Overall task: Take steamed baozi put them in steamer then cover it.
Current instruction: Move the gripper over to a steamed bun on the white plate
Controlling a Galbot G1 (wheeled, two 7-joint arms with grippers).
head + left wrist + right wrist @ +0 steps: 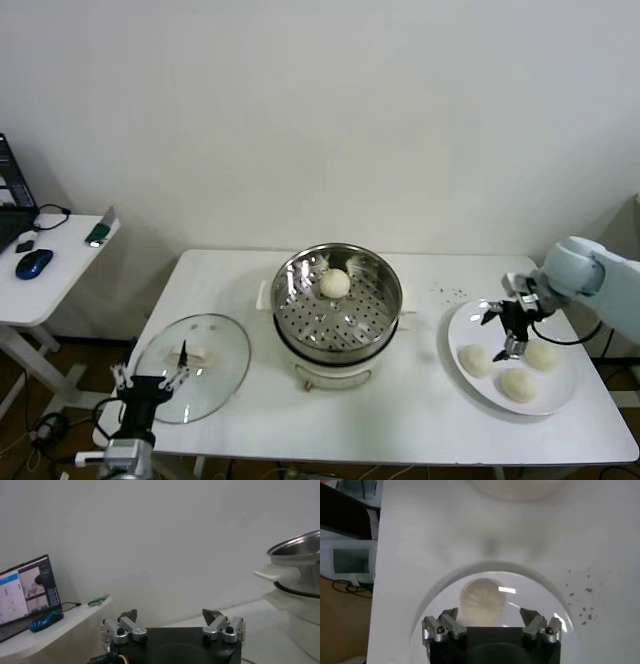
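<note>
The steamer [337, 312] stands mid-table [420, 420]. One steamed baozi [335, 283] sits on its perforated floor toward the far wall; the near rim hides part of the white base. In the left wrist view only the steamer's edge and one handle show, cut off by the frame.

Right of the steamer, three more baozi [518, 385] lie on a white plate [466, 322]. The right tool [507, 330] hovers over the plate's steamer-side part, fingers spread apart. Its wrist view shows one baozi [482, 600] below the open fingers, partly hidden by the tool body.

Left of the steamer, the cover [192, 380] lies flat on the table, handle up. The left tool [148, 379] waits at its near edge, fingers apart. Farther left, a side desk carries a blue mouse [33, 263].
</note>
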